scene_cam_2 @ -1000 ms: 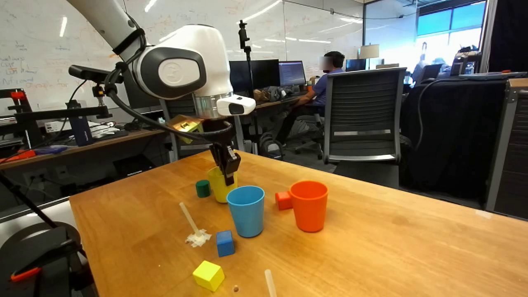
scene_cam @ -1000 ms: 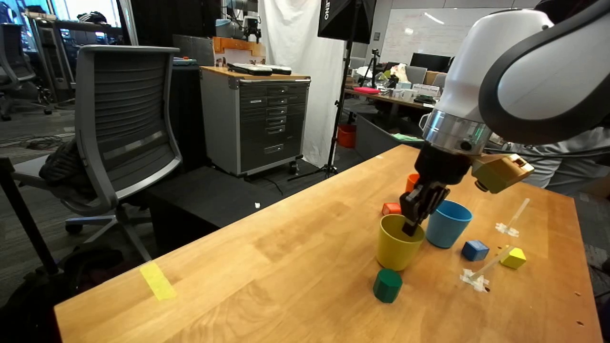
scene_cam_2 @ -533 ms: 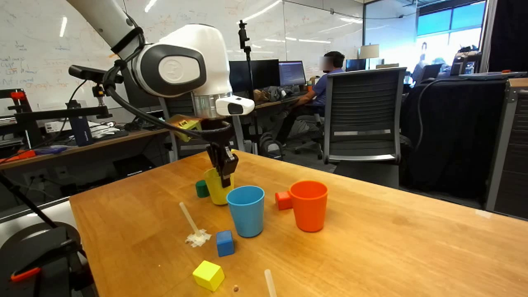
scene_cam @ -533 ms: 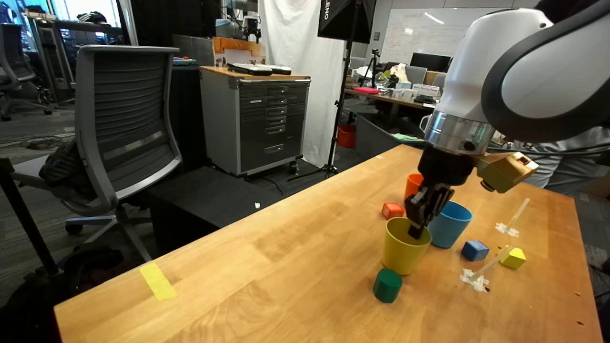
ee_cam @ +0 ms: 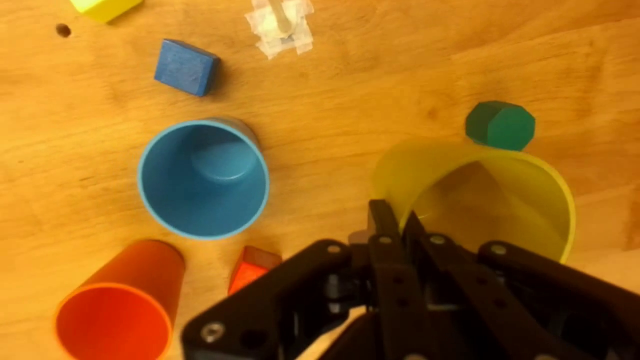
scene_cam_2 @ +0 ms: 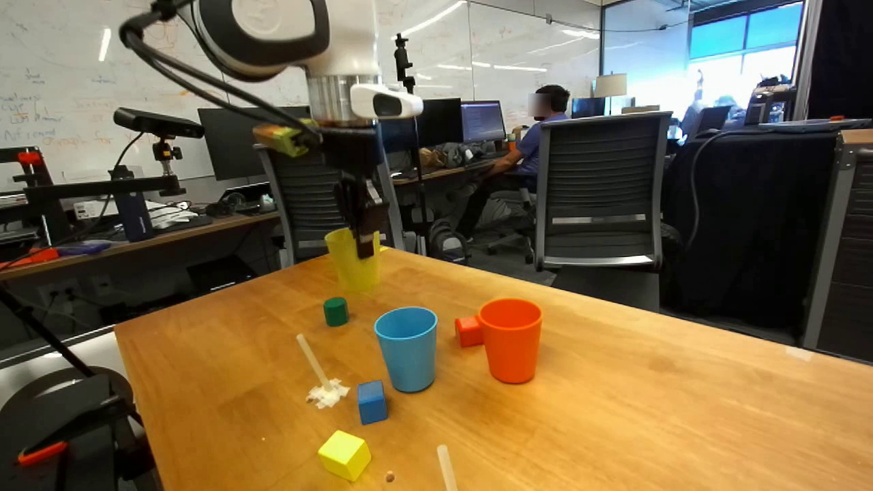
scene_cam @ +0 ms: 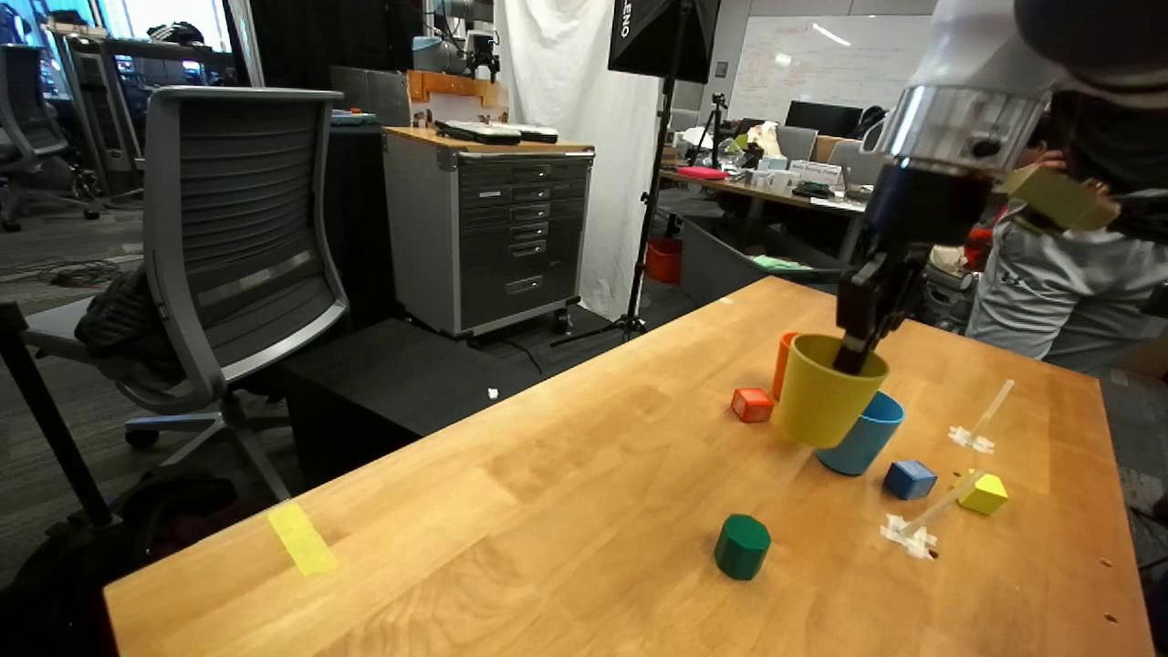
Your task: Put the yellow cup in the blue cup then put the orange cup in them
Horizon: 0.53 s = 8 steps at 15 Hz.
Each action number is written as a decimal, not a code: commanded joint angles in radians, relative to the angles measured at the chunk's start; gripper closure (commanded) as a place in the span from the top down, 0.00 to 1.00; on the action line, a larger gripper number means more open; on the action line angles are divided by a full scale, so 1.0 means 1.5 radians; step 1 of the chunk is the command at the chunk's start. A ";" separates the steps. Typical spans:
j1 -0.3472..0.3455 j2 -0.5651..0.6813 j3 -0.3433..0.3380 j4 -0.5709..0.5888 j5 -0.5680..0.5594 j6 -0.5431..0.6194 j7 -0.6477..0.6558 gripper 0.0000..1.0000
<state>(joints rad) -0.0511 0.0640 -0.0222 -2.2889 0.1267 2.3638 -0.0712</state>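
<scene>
My gripper (scene_cam: 855, 358) is shut on the rim wall of the yellow cup (scene_cam: 821, 406), one finger inside and one outside. The cup hangs above the table, slightly tilted, in both exterior views (scene_cam_2: 349, 262). In the wrist view the fingertips (ee_cam: 398, 212) pinch the near wall of the yellow cup (ee_cam: 420, 160). The blue cup (scene_cam_2: 408, 354) stands upright and open, apart from the yellow cup; its inside looks empty in the wrist view (ee_cam: 202, 180). The orange cup (scene_cam_2: 511, 344) stands upright beside it; it is partly hidden behind the yellow cup in an exterior view (scene_cam: 782, 365).
A red block (scene_cam_2: 469, 331) lies by the orange cup. A green block (scene_cam: 742, 547) stands on the table (scene_cam: 547, 511). A blue block (scene_cam_2: 372, 402) and a yellow block (scene_cam_2: 345, 455) lie near the blue cup. Thin sticks (scene_cam: 990, 411) taped to the table stand up nearby.
My gripper has risen with the yellow cup, lifting it off the table from beside the green block. The blue cup, orange cup and blocks have not moved.
</scene>
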 commanded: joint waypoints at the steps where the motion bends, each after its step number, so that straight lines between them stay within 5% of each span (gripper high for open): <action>1: -0.022 -0.085 -0.023 0.005 0.052 -0.055 -0.046 0.05; 8: -0.060 -0.102 -0.088 0.042 0.043 -0.070 -0.026 0.04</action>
<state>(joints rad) -0.1227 -0.0969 -0.1265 -2.2600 0.1866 2.2933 -0.1112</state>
